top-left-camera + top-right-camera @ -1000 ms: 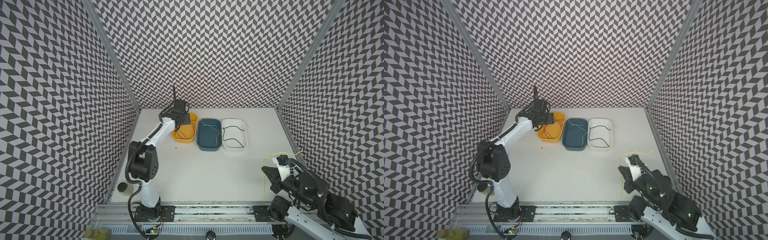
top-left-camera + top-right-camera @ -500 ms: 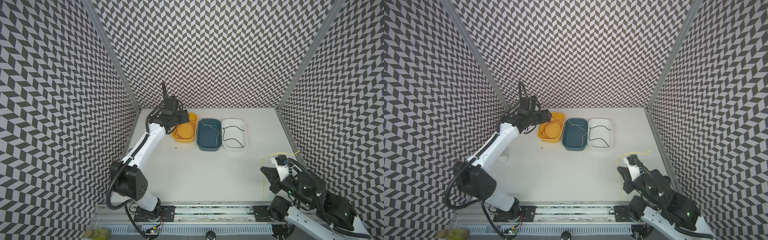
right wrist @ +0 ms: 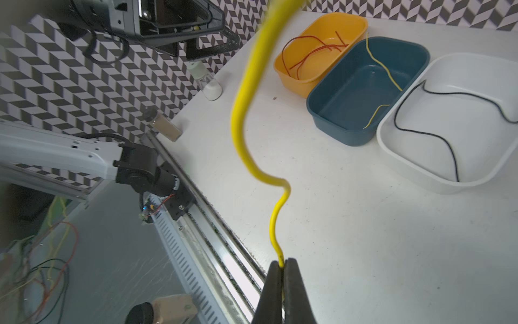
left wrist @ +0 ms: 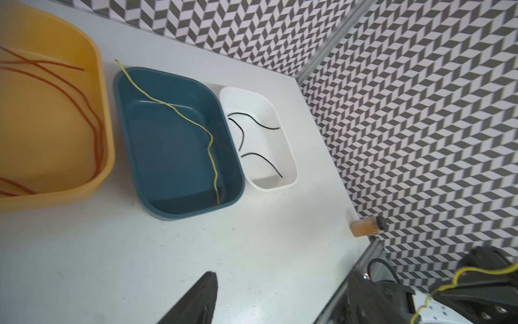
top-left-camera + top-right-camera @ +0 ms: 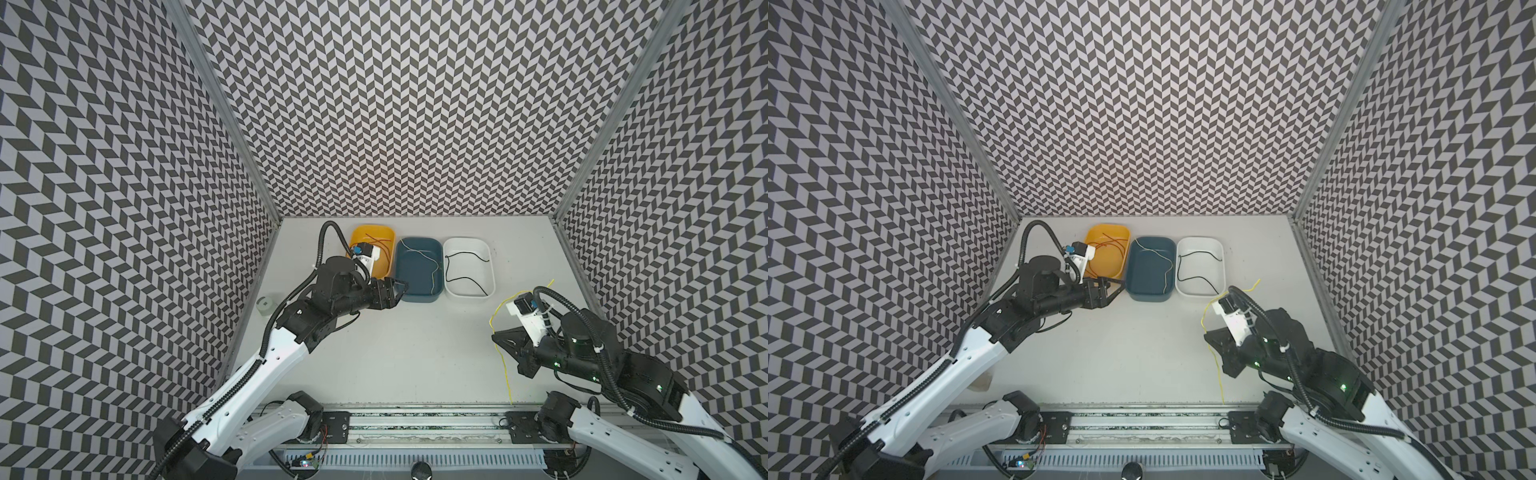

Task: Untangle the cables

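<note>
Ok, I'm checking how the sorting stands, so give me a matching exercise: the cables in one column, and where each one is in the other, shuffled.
Cables:
1. red cables
2. black cable
3. resting yellow cable
4. dangling yellow cable

Places:
A. white tray
B. right gripper
C. orange tray
D. blue tray

Pairs: 1-C, 2-A, 3-D, 4-B.

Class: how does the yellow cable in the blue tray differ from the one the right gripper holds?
The tray cable lies loose in the blue tray; the held cable is pinched in the right gripper's shut jaws. The tray cable pokes over the rim; the held cable curves through air. Both are thin, yellow, wavy.
</note>
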`<control>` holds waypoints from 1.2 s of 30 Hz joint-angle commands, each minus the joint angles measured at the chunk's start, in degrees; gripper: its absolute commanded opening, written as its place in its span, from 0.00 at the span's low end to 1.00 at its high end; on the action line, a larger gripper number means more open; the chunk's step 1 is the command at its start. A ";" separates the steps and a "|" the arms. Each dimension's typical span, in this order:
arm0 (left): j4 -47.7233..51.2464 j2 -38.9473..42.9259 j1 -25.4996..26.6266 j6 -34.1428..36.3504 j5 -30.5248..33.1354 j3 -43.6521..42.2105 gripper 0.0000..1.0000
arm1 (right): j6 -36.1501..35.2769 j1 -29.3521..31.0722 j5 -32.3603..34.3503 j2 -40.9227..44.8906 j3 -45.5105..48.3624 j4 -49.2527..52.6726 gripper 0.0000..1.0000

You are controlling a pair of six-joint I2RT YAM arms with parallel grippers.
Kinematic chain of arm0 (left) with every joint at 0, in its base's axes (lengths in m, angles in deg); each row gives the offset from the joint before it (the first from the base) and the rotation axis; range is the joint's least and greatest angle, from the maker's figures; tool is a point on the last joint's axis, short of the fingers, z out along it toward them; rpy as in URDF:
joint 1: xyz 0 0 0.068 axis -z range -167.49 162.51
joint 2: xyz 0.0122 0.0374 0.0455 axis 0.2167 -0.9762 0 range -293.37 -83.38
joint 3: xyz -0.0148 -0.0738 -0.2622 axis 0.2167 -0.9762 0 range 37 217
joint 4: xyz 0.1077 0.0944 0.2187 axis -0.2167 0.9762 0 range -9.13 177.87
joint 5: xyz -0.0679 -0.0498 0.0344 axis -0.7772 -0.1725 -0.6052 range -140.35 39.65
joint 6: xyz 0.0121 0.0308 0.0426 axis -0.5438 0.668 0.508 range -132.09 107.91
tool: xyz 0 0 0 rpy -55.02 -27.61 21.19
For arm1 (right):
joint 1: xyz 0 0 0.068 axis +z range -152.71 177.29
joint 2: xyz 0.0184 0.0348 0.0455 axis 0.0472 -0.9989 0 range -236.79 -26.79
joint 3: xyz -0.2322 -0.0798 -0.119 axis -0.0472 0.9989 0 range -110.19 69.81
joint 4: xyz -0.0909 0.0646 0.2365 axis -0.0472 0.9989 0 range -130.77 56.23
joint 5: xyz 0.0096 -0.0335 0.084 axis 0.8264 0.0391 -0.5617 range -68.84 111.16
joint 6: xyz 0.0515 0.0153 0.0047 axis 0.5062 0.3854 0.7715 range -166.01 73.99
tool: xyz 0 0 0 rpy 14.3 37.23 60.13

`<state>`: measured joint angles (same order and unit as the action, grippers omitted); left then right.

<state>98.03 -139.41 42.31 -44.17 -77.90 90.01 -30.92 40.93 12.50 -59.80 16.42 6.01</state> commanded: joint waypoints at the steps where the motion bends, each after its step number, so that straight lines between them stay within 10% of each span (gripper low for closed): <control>1: -11.09 3.45 1.76 -4.50 -7.51 -2.20 0.76 | 2.29 -0.04 -5.52 -1.91 0.61 -4.59 0.00; 17: -16.33 -4.55 20.47 2.18 -7.96 0.38 0.75 | 3.92 1.77 -11.07 -9.72 0.65 -5.18 0.00; 36: -16.60 -10.90 24.96 3.32 -4.24 2.20 0.55 | 4.51 6.08 -10.61 -10.84 1.18 -7.32 0.00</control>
<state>81.82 -150.51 66.97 -41.85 -83.71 90.38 -26.42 46.53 2.47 -71.39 17.52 1.01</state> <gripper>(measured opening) 0.550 0.048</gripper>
